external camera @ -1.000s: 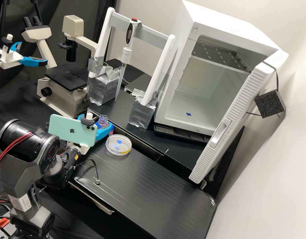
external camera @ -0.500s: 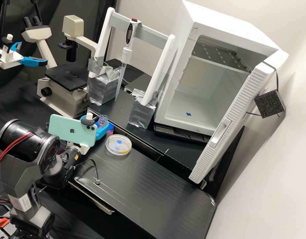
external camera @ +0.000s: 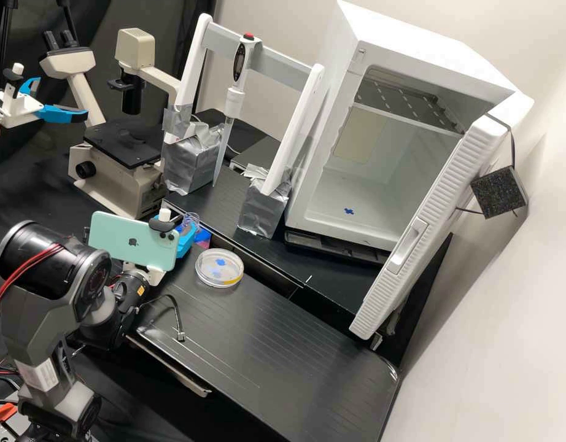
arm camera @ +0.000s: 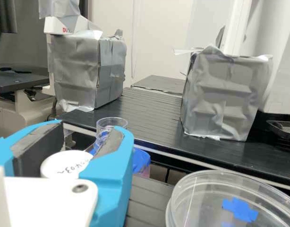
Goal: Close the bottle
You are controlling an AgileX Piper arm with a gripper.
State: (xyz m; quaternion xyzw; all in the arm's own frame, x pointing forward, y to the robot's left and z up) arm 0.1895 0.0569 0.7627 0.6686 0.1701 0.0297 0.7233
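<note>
Gripping white cap (arm camera: 64,165), wrist view.

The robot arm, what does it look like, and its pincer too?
The dark grey robot arm is chunky, with rounded black joints, thin red cables and a pale label low down. Its white pincer has two bright blue, curved fingers lined with dark pads.
</note>
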